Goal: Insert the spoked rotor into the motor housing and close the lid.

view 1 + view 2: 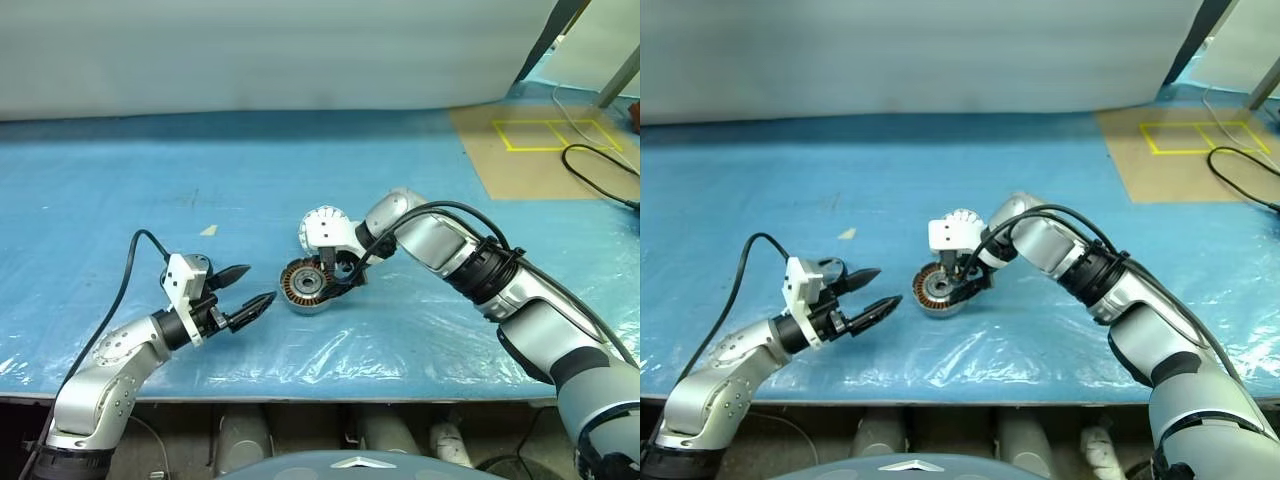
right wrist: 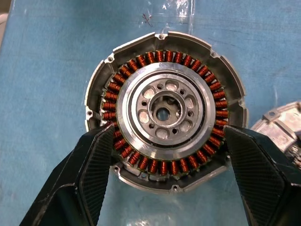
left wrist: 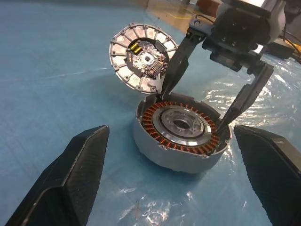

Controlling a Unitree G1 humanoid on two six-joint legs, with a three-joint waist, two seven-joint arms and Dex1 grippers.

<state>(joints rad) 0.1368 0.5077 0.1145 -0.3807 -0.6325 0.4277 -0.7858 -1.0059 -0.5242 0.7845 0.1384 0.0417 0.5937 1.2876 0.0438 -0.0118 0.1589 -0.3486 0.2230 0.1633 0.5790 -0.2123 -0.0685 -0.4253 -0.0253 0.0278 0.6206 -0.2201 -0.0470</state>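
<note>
The motor housing (image 2: 164, 61), a round silver casing with a ring of copper windings and a central hole, lies flat on the blue sheet (image 1: 120, 180) mid-table. My right gripper (image 2: 168, 136) comes down on it steeply, open, one finger at each side of the rim; whether they touch it I cannot tell. Just behind the housing the lid (image 3: 141, 59) stands tilted on its edge with its segmented face and yellow-marked dark centre toward my left gripper, partly covered by my right wrist in the eye views. My left gripper (image 1: 258, 285) is open and empty, level, pointing at the housing from its left. The spoked rotor lies on the sheet just behind my left gripper, partly hidden by it.
A brown board with yellow tape (image 1: 540, 150) and a black cable (image 1: 600, 170) lie at the back right. A small pale scrap (image 1: 208, 230) sits on the sheet left of the lid. The table's front edge (image 1: 300, 395) runs close below both arms.
</note>
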